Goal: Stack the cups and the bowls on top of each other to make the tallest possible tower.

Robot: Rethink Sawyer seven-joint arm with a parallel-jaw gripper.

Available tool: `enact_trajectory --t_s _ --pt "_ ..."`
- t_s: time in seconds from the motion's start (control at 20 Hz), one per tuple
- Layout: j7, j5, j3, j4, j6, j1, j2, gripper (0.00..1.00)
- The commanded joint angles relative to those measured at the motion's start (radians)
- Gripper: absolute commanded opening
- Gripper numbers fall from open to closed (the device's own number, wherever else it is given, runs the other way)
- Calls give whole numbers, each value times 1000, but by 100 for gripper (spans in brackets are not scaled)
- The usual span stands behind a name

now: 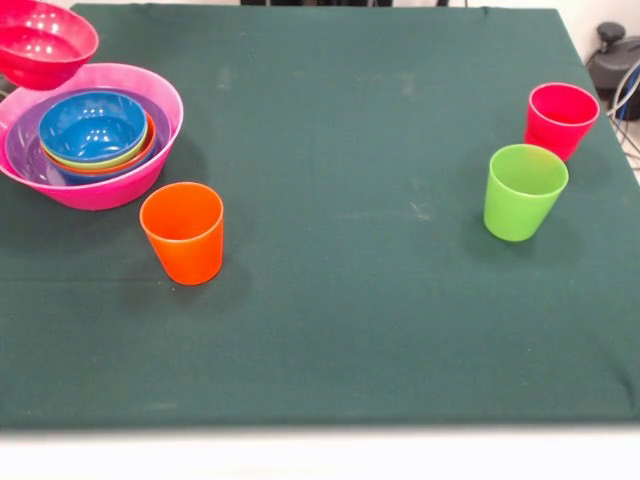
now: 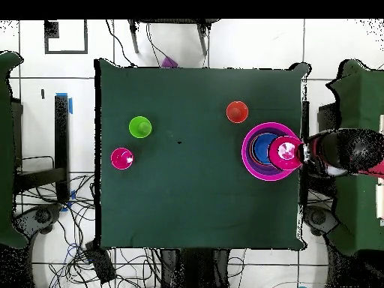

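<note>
A green-covered tabletop (image 1: 350, 330) carries a half-built tower (image 1: 92, 140) of nested bowls at one side. The huge pink bowl (image 1: 100, 190) forms the base, with a purple bowl (image 1: 22, 150) inside it, then orange and lime green rims, and a dark blue bowl (image 1: 92, 122) on top.

A red-pink bowl (image 1: 42, 42) hangs in the air just above and beside the stack, at the edge of the front view. In the overhead view the same bowl (image 2: 285, 152) overlaps the rim of the pink base, with the robot's dark arm (image 2: 341, 152) reaching in from beyond the tabletop's edge right beside it, its gripper holding the bowl by the rim.

Three cups stand upright, mouths up. The orange cup (image 1: 183, 232) sits just beside the tower on its near side. The lime green cup (image 1: 523, 191) and the red-pink cup (image 1: 559, 120) stand close together but apart, well across the tabletop from the stack.

The robot's gripper appears only in the overhead view, pressed together on the red-pink bowl.
</note>
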Motion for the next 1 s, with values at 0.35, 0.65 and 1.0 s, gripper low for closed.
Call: enact_trajectory --t_s 0.35,0.65,1.0 --pt "-175 -69 -4 31 -35 97 53 0" --pt "-185 -79 -4 7 -59 101 81 0" --pt "-183 -82 -7 -14 -51 113 89 0"
